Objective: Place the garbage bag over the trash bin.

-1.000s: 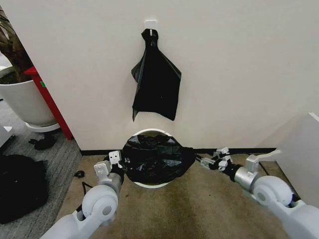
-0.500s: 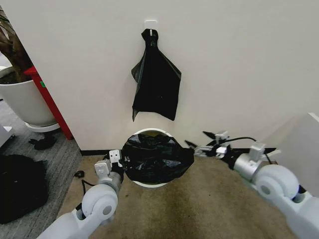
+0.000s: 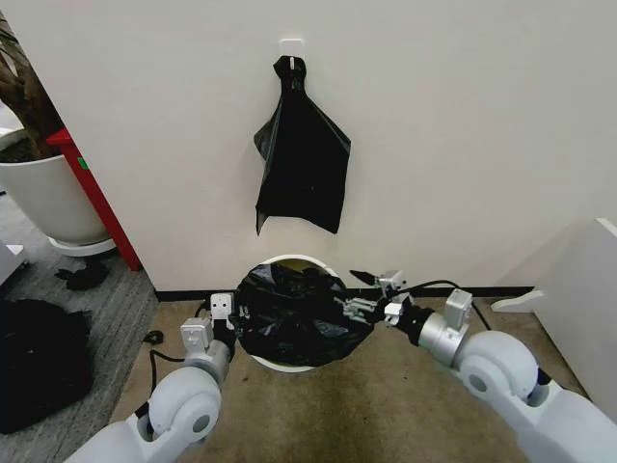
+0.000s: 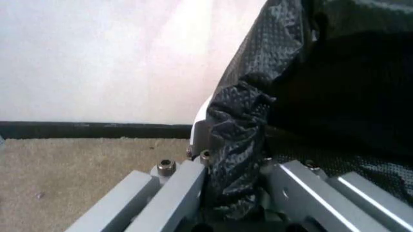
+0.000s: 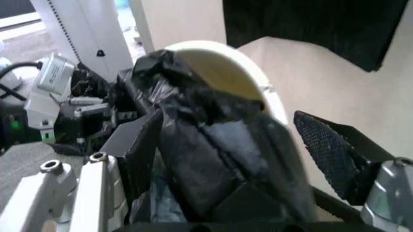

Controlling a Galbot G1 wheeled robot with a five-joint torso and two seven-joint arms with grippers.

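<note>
- Head view: tan carpet point(image 3: 386, 405) underfoot, meeting a cream wall point(image 3: 463, 125) at a dark baseboard point(image 3: 482, 289); grey flooring off to the left with a dark heap point(image 3: 39, 362) on it.
- Up on the wall, a knotted black bundle point(image 3: 304, 159) hanging from a white hook point(image 3: 290, 45); at far left, a big white plant pot point(image 3: 48, 198) beside a red panel point(image 3: 96, 198).
- Against the baseboard, the bin point(image 3: 289, 363), its mouth covered by the bag point(image 3: 294, 311), white rim showing at back and front.
- Left pincer point(image 3: 231, 323) low at the bin's left side, arm reaching up from the lower left; right pincer point(image 3: 357, 294) at the bag's right edge, arm stretched in from the lower right.
- Left wrist view: left pincer point(image 4: 235, 193) closed tight on a bunched fold of bag point(image 4: 310, 72), a sliver of white bin point(image 4: 201, 116) just behind, carpet point(image 4: 71, 169) and wall point(image 4: 103, 53) beyond.
- Right wrist view: right pincer point(image 5: 226, 145) spread wide, one finger either side of the bin point(image 5: 226, 67) rim with bag point(image 5: 200, 145) draped between, gripping nothing.
- Farther off in that view, left pincer point(image 5: 94, 108) at the bag's far edge.
</note>
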